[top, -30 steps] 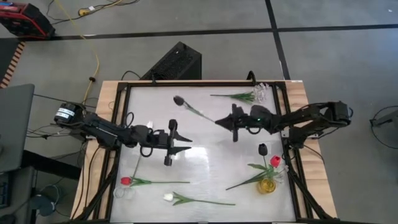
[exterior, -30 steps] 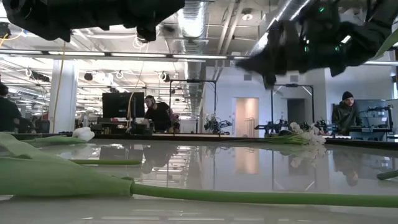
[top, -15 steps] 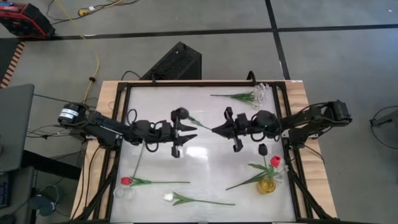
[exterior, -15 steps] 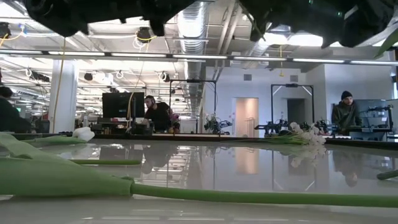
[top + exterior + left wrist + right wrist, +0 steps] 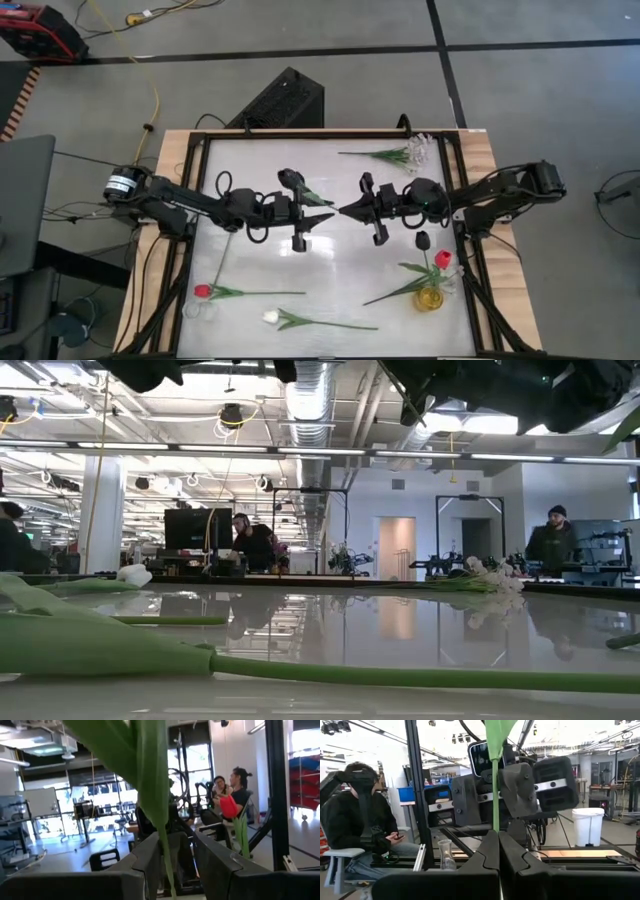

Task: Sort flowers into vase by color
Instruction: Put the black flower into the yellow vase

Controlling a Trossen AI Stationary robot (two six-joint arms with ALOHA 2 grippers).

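A near-black tulip is held above the table's middle by my right gripper, which is shut on its stem. My left gripper is open and faces the right one. Its fingers stand on either side of the same stem, with a gap showing. A broad leaf hangs in front of the left wrist camera. A red tulip and a white tulip lie flat near the near edge. A sprig of white blossoms lies by the far edge. My right gripper pinches the tulip's thin green stem between its two fingertips, coming level from the table's right. The stem runs on from the fingertips toward the left arm, and a leaf shows farther along. The flower is lifted clear of the table.
A yellow vase at the near right holds a red tulip and a dark tulip. A clear vase stands at the near left corner. Another green stem lies under the left arm. People sit in the room beyond.
My left gripper has moved toward the table's right and turned, bringing its open fingers around the held stem. My right gripper rose and shifted toward the near edge early on, carrying the dark tulip with it, then kept still.
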